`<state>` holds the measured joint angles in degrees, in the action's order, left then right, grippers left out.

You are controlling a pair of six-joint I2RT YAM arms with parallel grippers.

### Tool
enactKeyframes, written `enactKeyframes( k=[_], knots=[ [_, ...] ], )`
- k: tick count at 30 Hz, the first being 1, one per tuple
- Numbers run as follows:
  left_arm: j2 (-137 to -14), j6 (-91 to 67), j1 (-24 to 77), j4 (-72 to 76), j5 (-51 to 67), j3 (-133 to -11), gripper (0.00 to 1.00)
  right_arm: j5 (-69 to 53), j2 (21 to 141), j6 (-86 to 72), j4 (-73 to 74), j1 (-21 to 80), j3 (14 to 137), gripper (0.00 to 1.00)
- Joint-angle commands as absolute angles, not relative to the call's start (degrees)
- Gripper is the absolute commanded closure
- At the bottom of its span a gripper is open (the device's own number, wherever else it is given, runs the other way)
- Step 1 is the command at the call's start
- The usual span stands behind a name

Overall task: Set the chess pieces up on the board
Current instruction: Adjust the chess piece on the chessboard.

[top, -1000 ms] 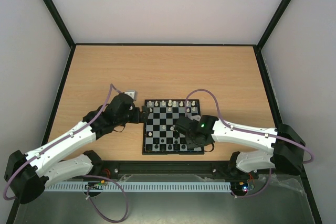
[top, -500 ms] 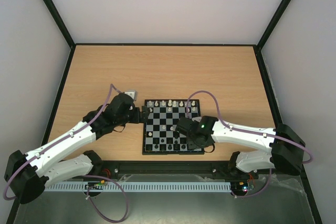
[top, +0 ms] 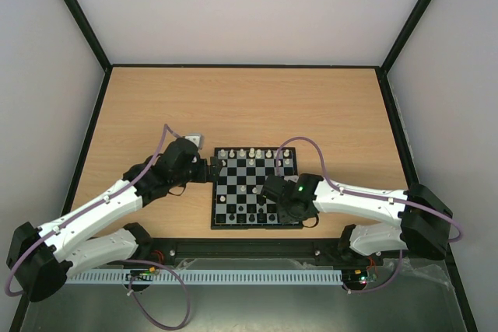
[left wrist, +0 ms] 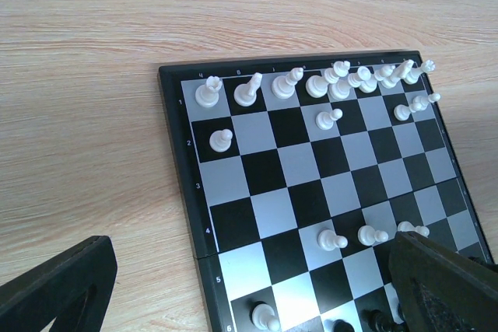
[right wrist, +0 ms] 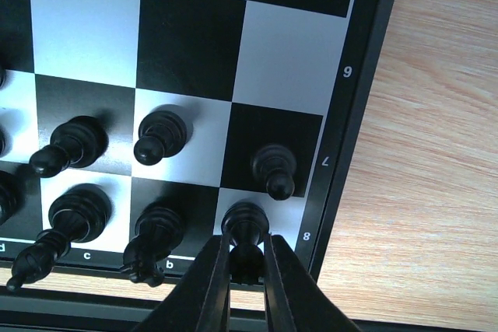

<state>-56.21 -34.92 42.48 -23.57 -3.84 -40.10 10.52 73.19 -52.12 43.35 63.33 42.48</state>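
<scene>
The board [top: 214, 201] lies between my two arms. Cream-white chess pieces [left wrist: 296, 83] line its far row, and a few white pawns [left wrist: 332, 239] stand mid-board. In the right wrist view, black chess pieces [right wrist: 159, 136] fill the two rows nearest the board's edge [right wrist: 346, 138]. My right gripper [right wrist: 246, 258] is shut on a black piece [right wrist: 245, 223] that stands on the corner square marked 8, with a black pawn [right wrist: 272, 169] just beyond it. My left gripper [left wrist: 249, 285] hangs open over the board's left side [left wrist: 175, 138], holding nothing. From above, the right gripper [top: 286, 209] hides that corner.
The wooden table [top: 249, 106] stretches bare behind the board, inside a black frame with white walls. A small grey object [top: 194, 139] lies by the left arm's wrist. Purple cables loop over both arms near the board.
My right gripper's fingers have closed in on the black corner piece, and its wrist shifted slightly. The left arm has not moved.
</scene>
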Motion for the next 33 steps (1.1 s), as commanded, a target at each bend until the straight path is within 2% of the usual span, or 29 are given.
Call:
enactKeyframes(
  k=[1,22,26,33],
  knots=[
    [-56.7,-34.4,42.7,-23.3,-3.4,-39.6,0.01,10.4,72.5,-53.2,46.0,63.1,41.3,0.89],
    [-57.1,-34.6,42.9,-23.0,-3.3,-39.6,0.01,9.3,70.3,-53.8,46.6,63.6,39.6,0.89],
    [-57.2,-34.6,42.9,-23.2,-3.4,-39.9,0.01,9.6,70.2,-53.7,47.2,63.7,40.6,0.77],
    [-58.0,-34.8,42.9,-23.6,-3.7,-40.4,0.01,10.5,69.7,-52.5,48.9,63.7,43.9,0.66]
  ],
)
